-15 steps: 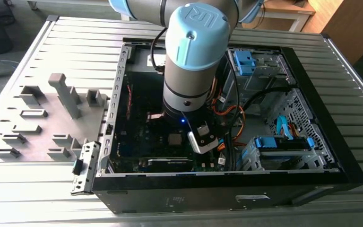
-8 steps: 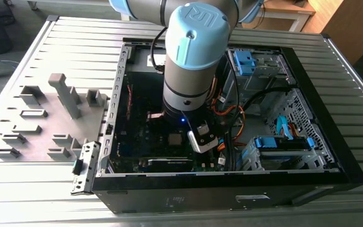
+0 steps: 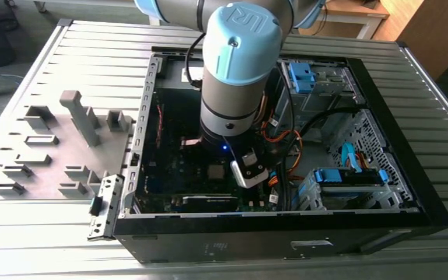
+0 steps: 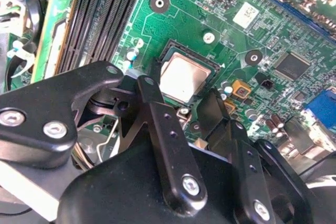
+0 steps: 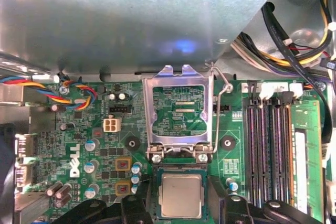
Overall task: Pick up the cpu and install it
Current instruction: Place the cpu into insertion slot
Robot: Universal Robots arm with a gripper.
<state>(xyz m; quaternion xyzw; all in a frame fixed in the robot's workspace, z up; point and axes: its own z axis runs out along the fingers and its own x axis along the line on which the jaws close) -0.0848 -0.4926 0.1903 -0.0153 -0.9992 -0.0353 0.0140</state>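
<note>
Cpu [image 5: 181, 195] seated flat in its socket, held at opposite edges by the fingers of the gripper [image 4: 179, 90], beside the raised metal retention frame [image 5: 181, 74] on the green motherboard [image 5: 79, 129]; judged light, stiff and fragile, best gripped by opposite edges

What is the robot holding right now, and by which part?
The cpu, by two opposite edges: the end effector has its fingers closed on it as it lies in its socket.
</note>
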